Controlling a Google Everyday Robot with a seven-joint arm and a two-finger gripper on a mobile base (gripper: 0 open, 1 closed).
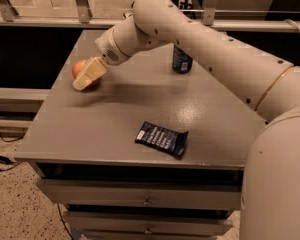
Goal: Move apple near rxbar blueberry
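Note:
The orange-red apple [78,67] sits on the grey table [115,119] near its left edge. My gripper [87,76] is right at the apple, reaching in from the right and covering the apple's right and front side. The rxbar blueberry [161,139], a flat dark-blue wrapper with white print, lies near the table's front edge, well to the right of and in front of the apple. Bare tabletop separates the two.
An upright dark-blue soda can [181,60] stands at the back of the table, partly behind my arm [200,44]. Drawers [145,200] sit below the tabletop. A metal railing [82,4] runs behind the table.

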